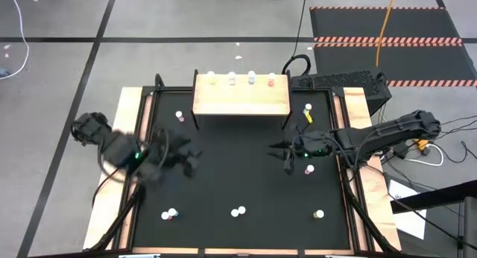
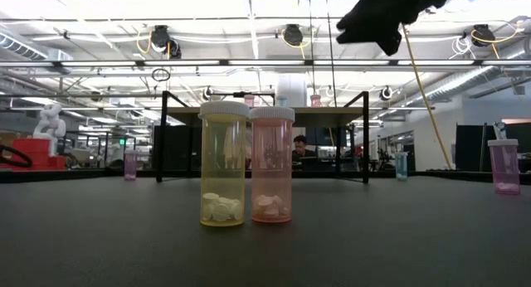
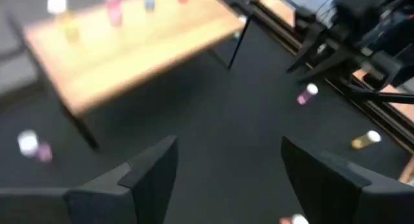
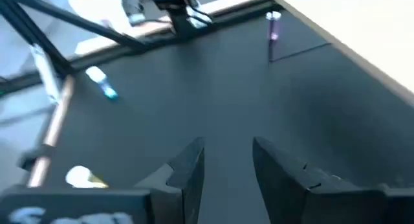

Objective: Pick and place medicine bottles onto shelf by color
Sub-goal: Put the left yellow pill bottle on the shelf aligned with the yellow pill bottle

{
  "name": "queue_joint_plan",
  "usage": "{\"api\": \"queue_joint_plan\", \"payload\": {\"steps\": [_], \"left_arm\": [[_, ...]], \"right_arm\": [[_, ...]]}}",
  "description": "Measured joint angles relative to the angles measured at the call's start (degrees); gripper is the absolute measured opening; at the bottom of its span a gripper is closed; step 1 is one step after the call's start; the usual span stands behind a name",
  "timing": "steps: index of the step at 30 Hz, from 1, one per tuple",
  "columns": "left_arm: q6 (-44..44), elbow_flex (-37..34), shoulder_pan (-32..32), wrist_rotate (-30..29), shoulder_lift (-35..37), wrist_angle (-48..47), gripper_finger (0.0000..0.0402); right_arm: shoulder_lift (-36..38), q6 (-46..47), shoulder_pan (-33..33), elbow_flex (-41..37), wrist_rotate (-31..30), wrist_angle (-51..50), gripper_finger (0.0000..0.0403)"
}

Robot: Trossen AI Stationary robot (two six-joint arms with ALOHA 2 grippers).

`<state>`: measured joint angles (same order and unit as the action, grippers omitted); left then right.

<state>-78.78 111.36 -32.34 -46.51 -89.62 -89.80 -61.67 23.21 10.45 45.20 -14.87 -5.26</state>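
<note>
My right gripper (image 4: 226, 166) has its jaws part-way apart with bare mat between them, nothing held. It sits over the right half of the table, below the shelf (image 1: 241, 100). My left gripper (image 3: 226, 179) stands wide apart and empty, over the left half.

Four medicine bottles (image 1: 241, 79) line the shelf's far edge. Loose ones lie scattered: a pink one (image 1: 310, 169) just beside my right gripper, a teal one (image 1: 308, 116) near the shelf's right leg, others along the near edge. A yellow and pink pair (image 2: 247, 164) stands touching.

Risk, as I judge it: these bottles are tiny against the fingers, so an off-centre close could flick one away. A careless reach over the shelf could topple the placed row.
</note>
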Motion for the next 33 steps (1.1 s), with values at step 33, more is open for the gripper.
{"api": "queue_joint_plan", "payload": {"steps": [33], "left_arm": [[5.2, -11.1, -13.9, 4.5, -5.5, 21.4, 0.0273]], "right_arm": [[1.0, 11.3, 26.1, 5.4, -30.1, 5.4, 0.0123]]}}
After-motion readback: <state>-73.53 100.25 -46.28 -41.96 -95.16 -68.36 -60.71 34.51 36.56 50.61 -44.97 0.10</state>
